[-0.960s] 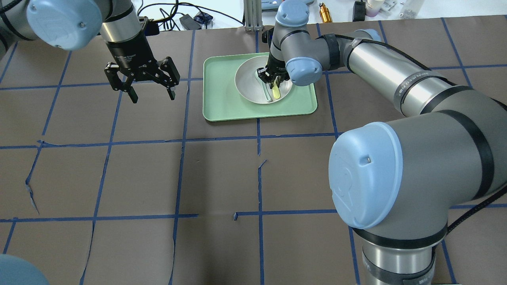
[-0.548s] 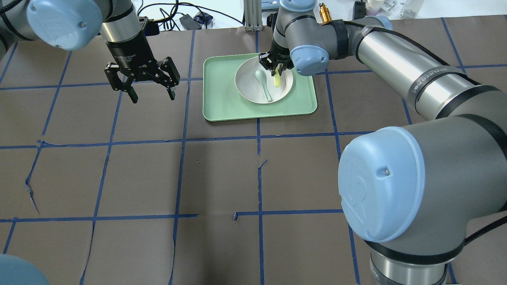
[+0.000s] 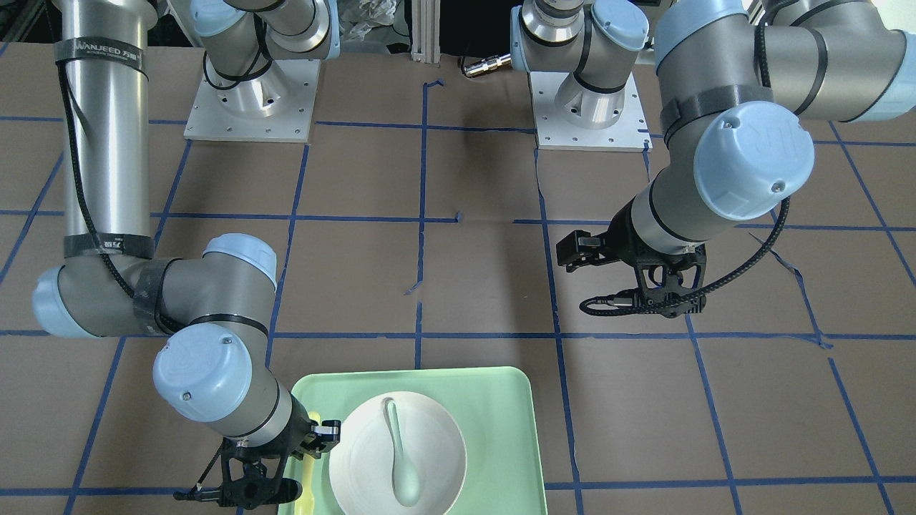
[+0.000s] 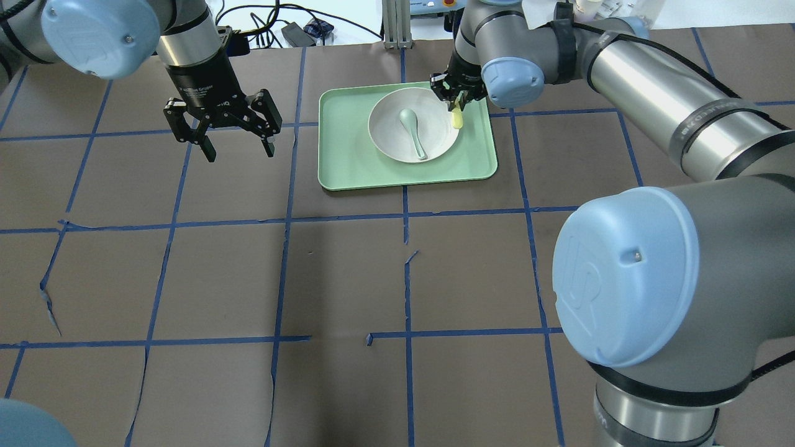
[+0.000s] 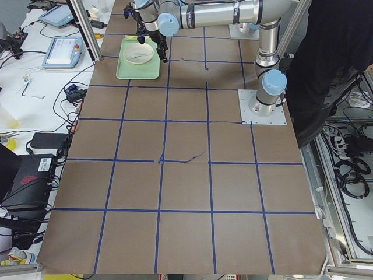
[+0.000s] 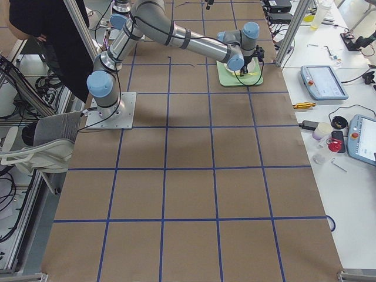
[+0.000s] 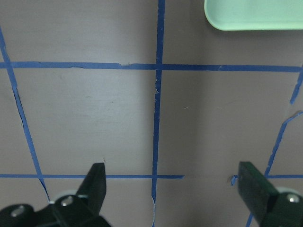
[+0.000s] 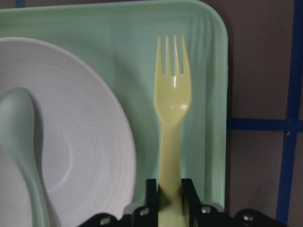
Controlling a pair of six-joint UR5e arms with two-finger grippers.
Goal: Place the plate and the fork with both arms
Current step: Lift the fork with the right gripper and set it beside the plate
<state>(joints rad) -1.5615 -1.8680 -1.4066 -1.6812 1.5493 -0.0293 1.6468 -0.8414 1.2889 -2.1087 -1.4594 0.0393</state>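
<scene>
Carried fork point(image 8: 173, 109) off plate point(image 4: 388, 138) to over tray point(image 4: 348, 164) margin | clamping it in right pincer point(image 8: 169, 189) | keeping left pincer point(image 4: 240, 153) splayed, empty | probably freeing plate for pickup

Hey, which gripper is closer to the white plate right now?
Right. The right gripper, shut on the fork, hangs just beside the plate, over the tray. The left gripper hangs open above the table, well off the tray's other side.

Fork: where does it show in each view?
Front-facing: fork near bottom left.
Overhead: fork top centre, in right gripper.
Exterior left: too small to tell.
Exterior right: too small to tell.
Left wrist: not in it.
Right wrist: fork centre.
Shared landmark: green tray.
</scene>
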